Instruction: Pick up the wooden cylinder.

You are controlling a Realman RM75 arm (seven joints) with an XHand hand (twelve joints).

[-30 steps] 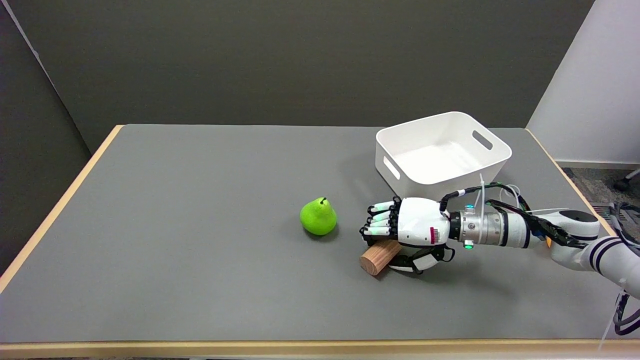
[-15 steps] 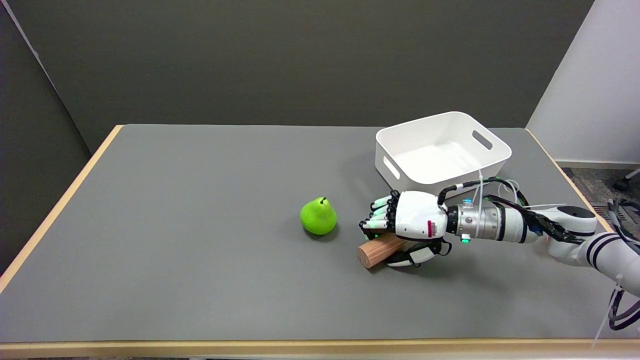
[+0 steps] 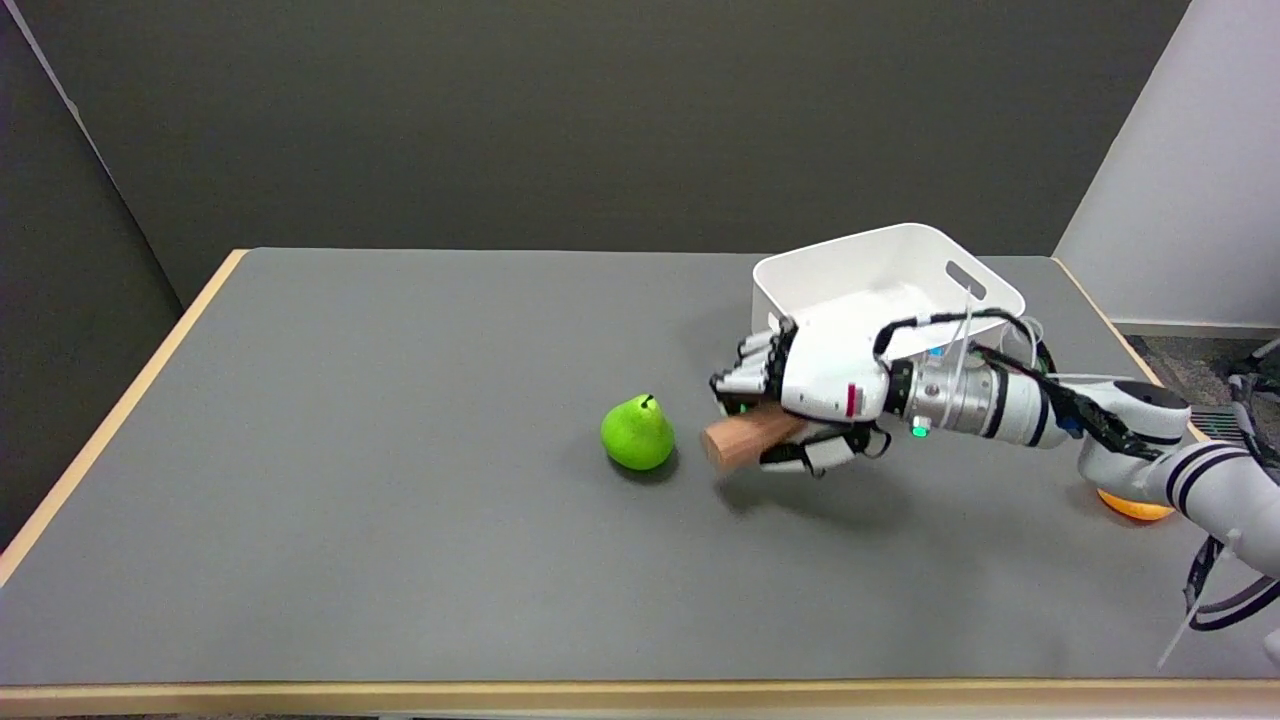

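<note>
One cylinder (image 3: 738, 440) in play: short, of bare wood, clasped across its middle by the right hand (image 3: 815, 395), fingers (image 3: 745, 375) curled over the top and the thumb tucked beneath. Held clear of the surface (image 3: 400, 450), to judge by the shadow lying apart below it, with the round end face pointing left and slightly near. Just to the left, near but apart, a green pear (image 3: 637, 433). Behind the hand on the far right, a white bin (image 3: 985, 290), partly hidden by the wrist. At the right edge, a sliver of something orange (image 3: 1135, 505) beneath the arm, too hidden to name. Judged from these looks: rigid, not at all fragile, probably fairly light for the hand, so a firm squeeze should do no harm. Smooth curved sides, though, so liable to roll or twist inside a loose clasp, and to slide out lengthwise if tipped end-down. Best taken around the middle of its length, fingers wrapped across the curve and thumb opposed, much as now; better kept near level while raised. Lift seemingly well under way, with only more height wanted.
</note>
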